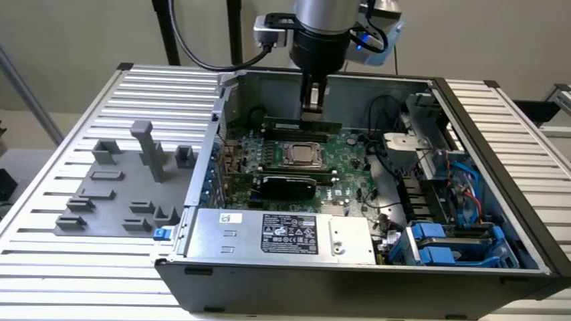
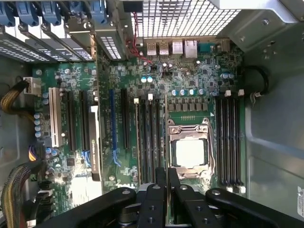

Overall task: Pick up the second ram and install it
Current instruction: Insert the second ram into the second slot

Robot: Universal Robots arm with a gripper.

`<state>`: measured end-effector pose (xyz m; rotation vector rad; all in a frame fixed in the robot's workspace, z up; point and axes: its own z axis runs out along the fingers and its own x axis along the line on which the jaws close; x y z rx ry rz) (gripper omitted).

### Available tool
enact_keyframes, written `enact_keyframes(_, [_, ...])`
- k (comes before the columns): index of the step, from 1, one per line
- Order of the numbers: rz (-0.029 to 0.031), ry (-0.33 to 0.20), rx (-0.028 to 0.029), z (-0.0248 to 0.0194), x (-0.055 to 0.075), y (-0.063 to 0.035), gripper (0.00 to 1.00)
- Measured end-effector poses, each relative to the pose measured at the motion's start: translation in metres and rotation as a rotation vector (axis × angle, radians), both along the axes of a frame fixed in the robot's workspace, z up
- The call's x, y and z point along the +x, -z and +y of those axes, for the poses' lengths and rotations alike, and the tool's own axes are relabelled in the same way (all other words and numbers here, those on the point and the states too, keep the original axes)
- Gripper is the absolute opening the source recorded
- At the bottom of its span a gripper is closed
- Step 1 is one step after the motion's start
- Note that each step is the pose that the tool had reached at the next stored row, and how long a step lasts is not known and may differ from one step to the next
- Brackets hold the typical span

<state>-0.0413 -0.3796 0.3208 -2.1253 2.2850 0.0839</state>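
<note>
An open computer case (image 1: 499,167) sits on a slatted worktop (image 1: 89,267). The arm reaches down into it, its pincer (image 1: 312,107) pressed together just above the green motherboard (image 1: 344,157), beside the filled processor socket (image 1: 303,155). The second ram (image 1: 303,124) is held on edge in the pincer, by the case's back wall. A grey fixture tray (image 1: 116,194) lies outside

The tabletop (image 1: 80,274) is a white slatted surface. An open computer case (image 1: 357,281) rests directly on it. Just beside the case, toward the exterior view's left, lies a grey fixture tray (image 1: 111,200) with upright holders.
</note>
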Motion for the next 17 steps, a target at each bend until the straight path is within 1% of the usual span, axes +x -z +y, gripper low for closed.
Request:
enact_keyframes(7, [-0.0001, 0.0, 0.0001, 0.0, 0.003, 0.0127, 0.0])
enact_keyframes(17, [-0.0001, -0.005, -0.0001, 0.0, 0.003, 0.0309, 0.0])
